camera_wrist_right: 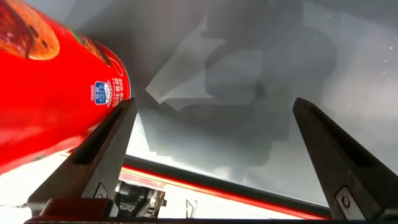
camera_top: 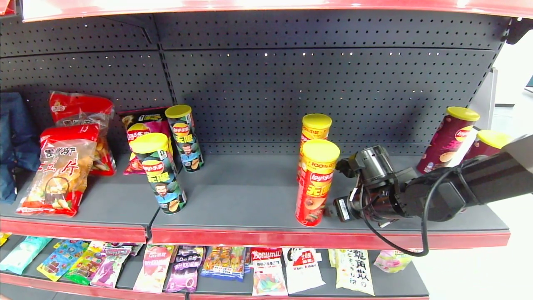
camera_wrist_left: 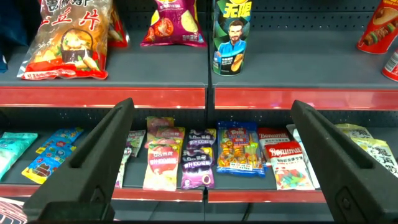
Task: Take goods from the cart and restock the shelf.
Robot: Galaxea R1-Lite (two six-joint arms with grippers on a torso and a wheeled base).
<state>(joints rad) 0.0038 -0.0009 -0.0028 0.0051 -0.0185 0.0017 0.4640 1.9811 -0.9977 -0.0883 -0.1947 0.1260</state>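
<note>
A red chip can (camera_top: 316, 183) with a yellow lid stands upright near the front of the grey shelf (camera_top: 250, 196), with a second one (camera_top: 314, 133) right behind it. My right gripper (camera_top: 333, 208) lies low on the shelf just right of the front can. In the right wrist view this gripper (camera_wrist_right: 212, 106) is open, and the red can (camera_wrist_right: 56, 106) sits by the outer side of one finger (camera_wrist_right: 99, 162); nothing is between the fingers. My left gripper (camera_wrist_left: 211, 104) is open and empty, held in front of the lower shelf (camera_wrist_left: 205, 194).
Two dark green cans (camera_top: 160, 173) (camera_top: 185, 137) stand left of centre, and two purple cans (camera_top: 447, 139) (camera_top: 485, 146) lean at the far right. Snack bags (camera_top: 62, 171) fill the left end. Small packets (camera_wrist_left: 186, 158) line the lower shelf. Bare shelf lies between the green and red cans.
</note>
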